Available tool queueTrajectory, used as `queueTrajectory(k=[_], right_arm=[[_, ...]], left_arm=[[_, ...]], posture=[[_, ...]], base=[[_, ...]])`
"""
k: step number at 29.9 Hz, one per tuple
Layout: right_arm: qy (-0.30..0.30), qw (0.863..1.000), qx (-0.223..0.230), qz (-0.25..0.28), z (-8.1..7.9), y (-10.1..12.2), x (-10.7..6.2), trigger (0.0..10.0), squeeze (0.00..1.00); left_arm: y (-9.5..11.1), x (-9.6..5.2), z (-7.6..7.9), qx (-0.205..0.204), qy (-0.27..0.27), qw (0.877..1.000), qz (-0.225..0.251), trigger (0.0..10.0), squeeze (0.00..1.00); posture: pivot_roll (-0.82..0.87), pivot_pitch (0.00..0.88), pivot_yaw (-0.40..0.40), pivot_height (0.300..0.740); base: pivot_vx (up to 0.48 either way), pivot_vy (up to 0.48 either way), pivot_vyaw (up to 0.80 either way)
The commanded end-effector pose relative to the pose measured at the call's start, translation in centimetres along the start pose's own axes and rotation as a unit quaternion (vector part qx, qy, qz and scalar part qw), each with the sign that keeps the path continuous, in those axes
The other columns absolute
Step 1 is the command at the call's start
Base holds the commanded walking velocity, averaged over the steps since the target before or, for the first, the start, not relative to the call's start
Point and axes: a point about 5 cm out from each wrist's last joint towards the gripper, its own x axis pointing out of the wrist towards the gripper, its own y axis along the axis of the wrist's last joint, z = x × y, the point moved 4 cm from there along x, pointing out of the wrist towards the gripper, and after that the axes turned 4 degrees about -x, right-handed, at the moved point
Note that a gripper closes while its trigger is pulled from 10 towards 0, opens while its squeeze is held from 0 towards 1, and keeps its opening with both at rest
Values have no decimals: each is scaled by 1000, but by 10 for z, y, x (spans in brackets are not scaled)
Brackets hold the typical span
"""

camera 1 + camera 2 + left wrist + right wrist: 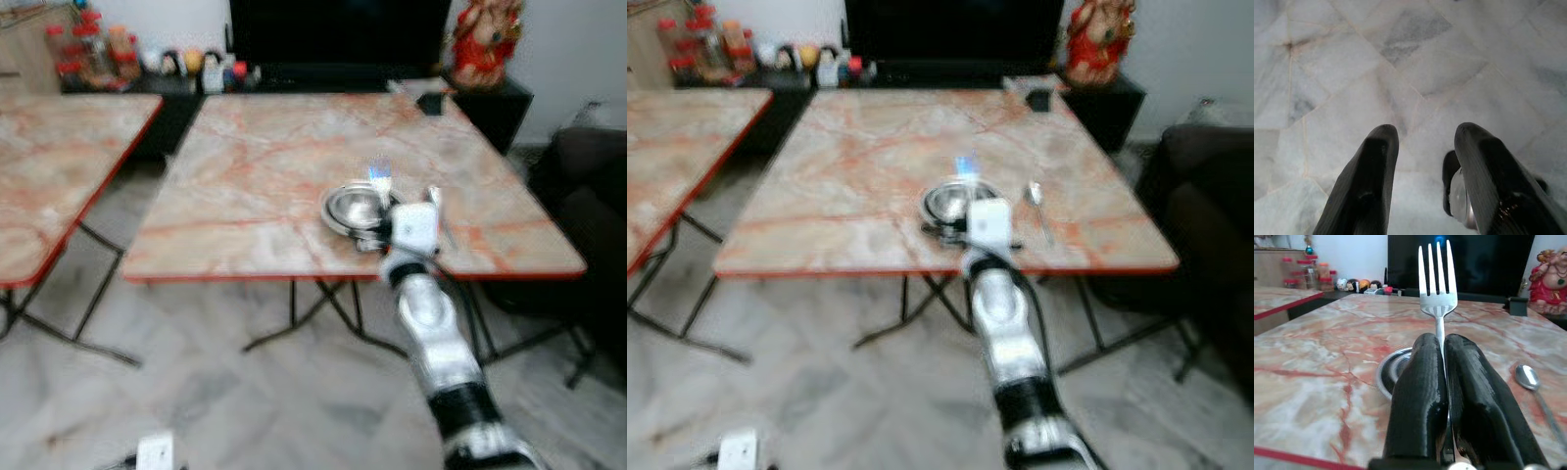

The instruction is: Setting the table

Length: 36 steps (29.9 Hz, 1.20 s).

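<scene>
Right wrist view: the right gripper (1442, 382) has its two black fingers (1418, 396) pressed together on the handle of a silver fork (1437, 279), whose four tines stand upright beyond the fingertips. Behind the fingers, a shallow steel plate (1388, 369) rests on the marble-patterned table (1317, 382), which has a red edge. A spoon (1528, 379) lies on the table to the right of the plate, apart from it, with its bowl toward the far side. From the head camera, the right arm (436, 343) extends forward over the near edge of the table (245, 186), its white wrist unit (416, 225) just above the near rim of the plate (353, 208). The fork (380, 176) appears as a pale, blurred shape over the plate. The spoon (1034, 196) lies just to the right of the wrist. A small dark object (429, 101) sits at the far right corner of the table. A second table (59, 166) of the same pattern stands to the left. Beyond both, a low dark cabinet (490, 103) carries a black screen (338, 34), a red and gold figurine (482, 39) and a row of small jars and trinkets (127, 54). Left wrist view: the left gripper (1422, 147) hangs over the pale marble floor (1352, 63) with its fingers spread apart and nothing between them.
</scene>
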Motion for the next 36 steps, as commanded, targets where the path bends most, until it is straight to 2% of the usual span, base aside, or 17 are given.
queueTrajectory(k=[1,8,21,36], right_arm=[[-13,1000,-1,7,10,4,1,10000,0],[-15,1000,-1,6,11,4,0,10000,0],[-21,1000,0,3,14,2,0,10000,0],[-29,1000,0,-9,19,-4,-2,10000,0]], left_arm=[[1,0,4,0,-4,1000,1,10000,0],[3,1,4,1,-4,1000,4,10000,0],[8,2,4,-11,-3,1000,14,10000,0],[10,2,2,-10,1,1000,19,10000,0]], posture=[[-31,0,31,732],[-33,0,33,732],[-34,0,34,732],[-31,0,35,732]], base=[[0,-469,0],[0,-435,0],[0,0,0],[357,0,0]])
